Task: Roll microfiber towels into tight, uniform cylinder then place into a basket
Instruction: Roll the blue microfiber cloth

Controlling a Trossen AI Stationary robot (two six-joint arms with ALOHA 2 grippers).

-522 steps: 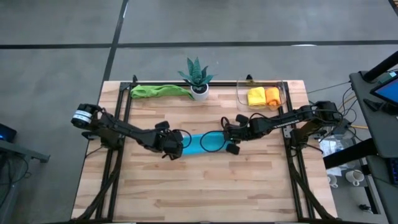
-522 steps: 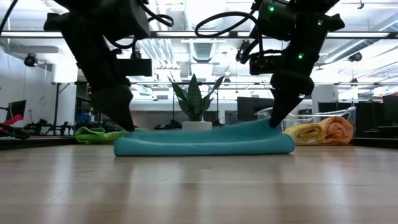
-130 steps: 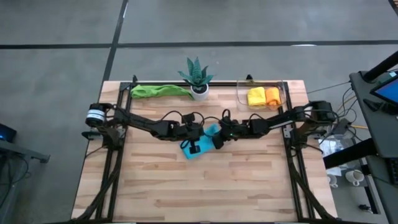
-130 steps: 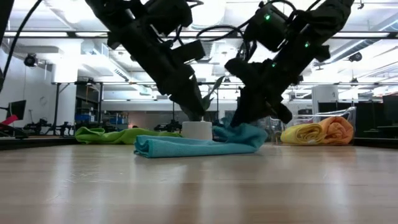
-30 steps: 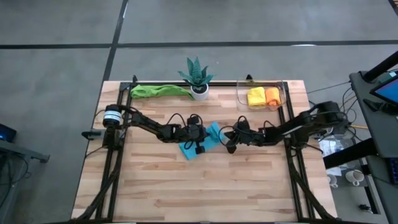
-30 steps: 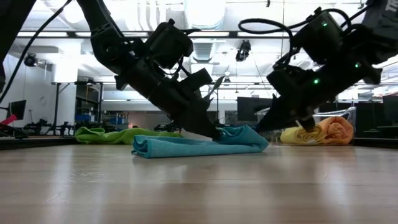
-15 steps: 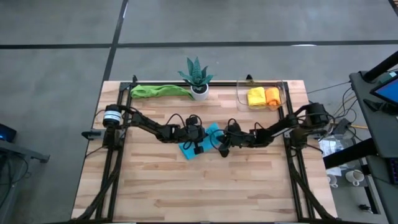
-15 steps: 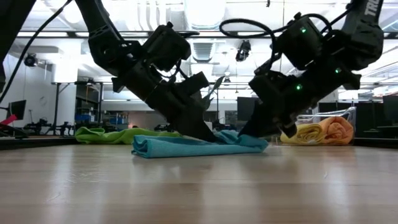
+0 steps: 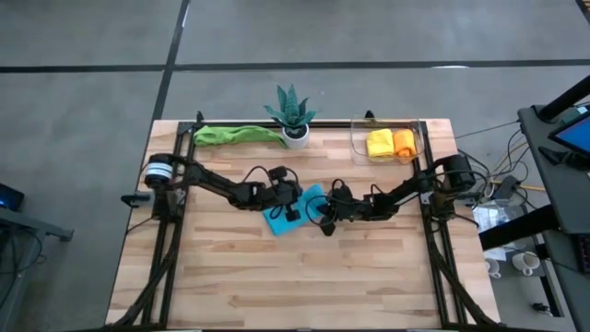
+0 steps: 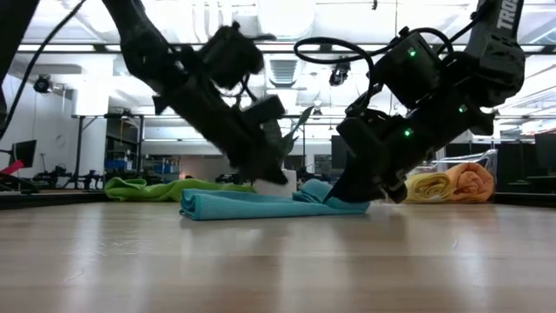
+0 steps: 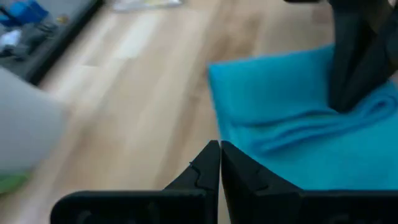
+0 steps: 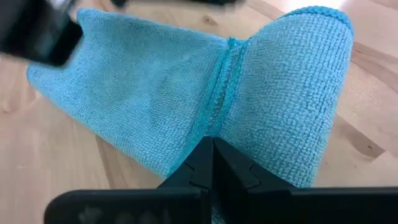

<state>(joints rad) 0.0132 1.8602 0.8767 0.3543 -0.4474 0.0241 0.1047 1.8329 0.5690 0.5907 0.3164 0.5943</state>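
Towel first: a light blue towel (image 9: 293, 214) lies partly folded near the middle of the table (image 9: 277, 286), with the left gripper (image 9: 293, 208) just above it and the right gripper (image 9: 325, 219) down at it, fingers pressed together; the right one nips a fold at its edge. Farther back, the basket (image 9: 419, 138) holds yellow and orange rolls, and a green towel (image 9: 235, 135) lies beside the potted plant (image 9: 293, 112).

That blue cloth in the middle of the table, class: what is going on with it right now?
Both arms work on the light blue towel at mid-table. The left gripper hovers above it and the right gripper is down on it, both shut; it is only partly rolled. A yellow roll and an orange roll lie in the clear basket; a green towel waits at the back.
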